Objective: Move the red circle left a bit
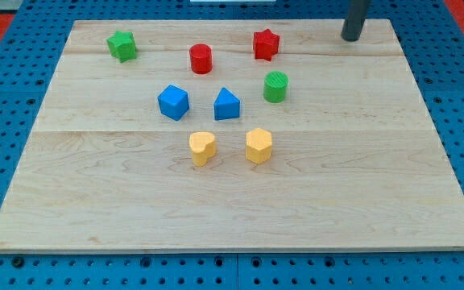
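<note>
The red circle (201, 58) is a short red cylinder standing near the view's top, left of centre. My tip (351, 38) is at the view's top right, far to the right of the red circle and apart from every block. A red star (266, 44) lies between the tip and the red circle.
The wooden board (232, 201) also holds a green star (122, 45) at top left, a green cylinder (275, 86), a blue cube (173, 102), a blue triangular block (226, 104), a yellow heart (202, 148) and a yellow hexagon (258, 145).
</note>
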`<state>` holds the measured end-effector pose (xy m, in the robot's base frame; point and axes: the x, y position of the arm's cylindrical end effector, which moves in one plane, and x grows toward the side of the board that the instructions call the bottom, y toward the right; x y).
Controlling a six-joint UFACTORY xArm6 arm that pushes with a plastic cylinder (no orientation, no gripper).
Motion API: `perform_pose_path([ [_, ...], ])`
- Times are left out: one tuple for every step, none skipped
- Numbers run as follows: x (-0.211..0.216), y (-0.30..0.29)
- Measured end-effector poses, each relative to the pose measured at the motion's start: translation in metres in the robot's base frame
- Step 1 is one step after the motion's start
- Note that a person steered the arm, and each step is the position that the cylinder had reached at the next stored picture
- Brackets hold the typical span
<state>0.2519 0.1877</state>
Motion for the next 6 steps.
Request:
perform_pose_path([
  [0.037,-0.052],
  [0.043,-0.132],
  [0.043,-0.195],
  [0.052,-0.255],
  [0.089,-0.288],
  [0.127,-0.274],
])
